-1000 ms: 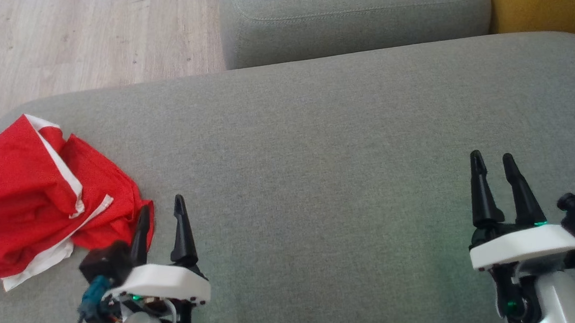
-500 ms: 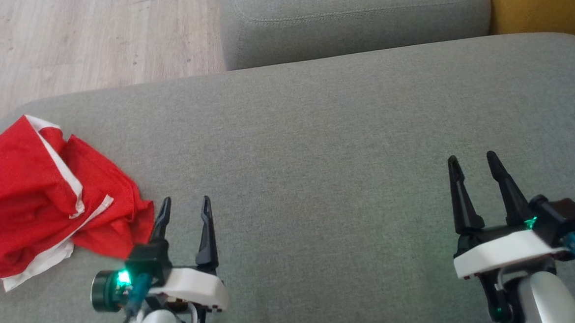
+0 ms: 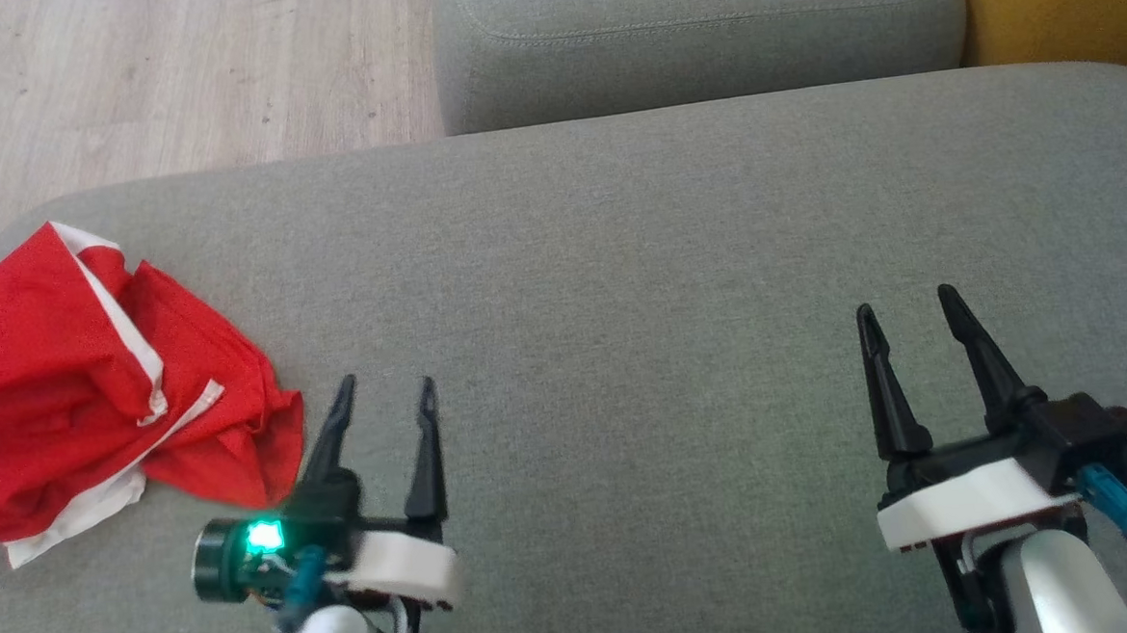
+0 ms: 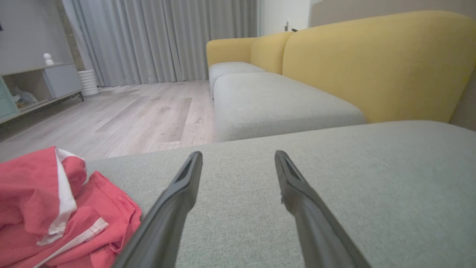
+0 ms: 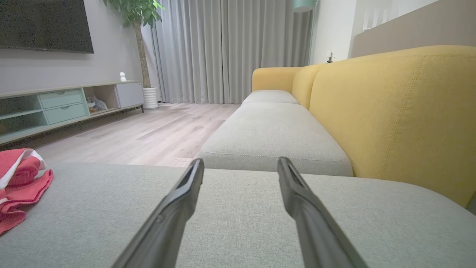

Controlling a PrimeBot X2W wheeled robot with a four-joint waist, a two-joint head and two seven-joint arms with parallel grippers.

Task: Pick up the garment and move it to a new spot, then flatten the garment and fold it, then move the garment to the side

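The garment (image 3: 85, 390) is red with white trim and lies crumpled at the left end of the grey sofa cushion (image 3: 620, 285). It also shows at the lower left of the left wrist view as the garment (image 4: 55, 212) and at the left edge of the right wrist view as the garment (image 5: 20, 182). My left gripper (image 3: 384, 395) stands open just right of the garment's near corner, with nothing between its fingers. Far to the right, my right gripper (image 3: 907, 306) is open over bare cushion, also holding nothing.
A second grey cushion (image 3: 693, 30) adjoins at the back, with the yellow sofa back (image 3: 1068, 1) to its right. Wooden floor (image 3: 175, 76) lies beyond the cushion's left and far edges. A low TV cabinet (image 5: 55, 108) stands across the room.
My left gripper has shifted right, away from the garment's edge, and its wrist has rolled. The right gripper has moved left and its wrist has rolled too. The garment lies as before.
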